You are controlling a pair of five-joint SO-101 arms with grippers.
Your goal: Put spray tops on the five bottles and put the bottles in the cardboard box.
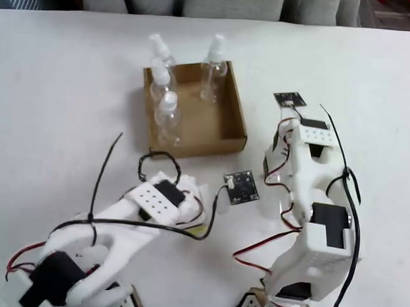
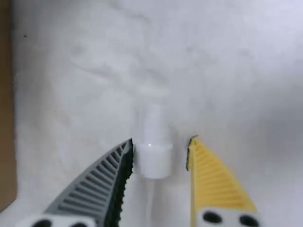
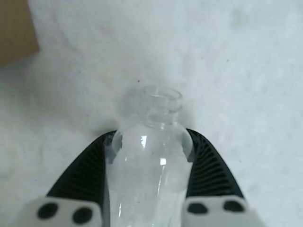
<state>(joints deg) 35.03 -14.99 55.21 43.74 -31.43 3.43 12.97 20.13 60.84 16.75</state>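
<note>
The cardboard box [image 1: 229, 124] sits at mid-table with several capped clear bottles [image 1: 167, 115] standing in it. In the left wrist view, my left gripper [image 2: 159, 141] straddles a white spray top [image 2: 152, 155] over the white table. The grey finger [image 2: 106, 187] touches the top, and the yellow finger [image 2: 210, 177] stands a small gap off it. My right gripper [image 3: 150, 137] is shut on a clear bottle [image 3: 149, 175] with an uncapped open neck, its black fingers [image 3: 83, 175] pressing both sides. In the high view, the left arm [image 1: 122, 221] lies in front of the box and the right arm [image 1: 312, 171] to its right.
The box's brown wall shows at the edge of the left wrist view [image 2: 4, 94] and in a corner of the right wrist view [image 3: 16, 28]. Loose black and red cables [image 1: 209, 224] trail between the arms. White tabletop [image 1: 59, 88] lies left of the box.
</note>
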